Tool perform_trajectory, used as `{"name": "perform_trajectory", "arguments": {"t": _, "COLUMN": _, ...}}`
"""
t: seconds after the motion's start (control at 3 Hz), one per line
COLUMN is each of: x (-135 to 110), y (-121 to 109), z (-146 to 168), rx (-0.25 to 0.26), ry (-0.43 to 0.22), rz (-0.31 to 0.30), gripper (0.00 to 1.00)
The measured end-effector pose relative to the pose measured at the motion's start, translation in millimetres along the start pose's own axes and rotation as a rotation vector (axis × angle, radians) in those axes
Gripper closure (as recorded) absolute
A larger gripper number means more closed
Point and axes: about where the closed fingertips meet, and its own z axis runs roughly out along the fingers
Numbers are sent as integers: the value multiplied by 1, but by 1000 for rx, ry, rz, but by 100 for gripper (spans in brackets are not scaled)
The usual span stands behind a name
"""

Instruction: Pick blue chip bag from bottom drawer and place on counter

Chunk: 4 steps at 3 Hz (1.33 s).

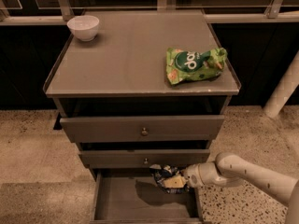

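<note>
The blue chip bag (164, 175) is held in my gripper (176, 181), lifted above the floor of the open bottom drawer (140, 202), just in front of the middle drawer's face. My arm comes in from the lower right. The bag's shadow falls on the drawer floor below it. The grey counter (126, 55) is above, at the top of the cabinet.
A green snack bag (194, 64) lies on the counter's right side. A white bowl (83, 27) stands at its back left corner. Two shallower drawers with knobs (144, 131) stick out slightly above the bottom drawer. A white post (282, 90) stands at the right.
</note>
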Motion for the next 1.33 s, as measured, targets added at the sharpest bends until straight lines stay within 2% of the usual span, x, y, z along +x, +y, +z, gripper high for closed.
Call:
{"name": "perform_trajectory", "arguments": {"t": 0.33, "x": 0, "y": 0, "z": 0, "rx": 1, "ry": 0, "rz": 0, "gripper": 100}}
{"name": "perform_trajectory", "arguments": {"t": 0.67, "x": -10, "y": 18, "z": -2, "rx": -12, "ry": 6, "rz": -47, "gripper": 100}}
{"name": "perform_trajectory", "arguments": {"t": 1.0, "x": -43, "y": 63, "z": -14, "rx": 28, "ry": -13, "rz": -124, "gripper": 100}}
{"name": "perform_trajectory", "arguments": {"t": 1.33, "x": -80, "y": 129, "z": -17, "rx": 113, "ry": -23, "rz": -161, "gripper": 100}}
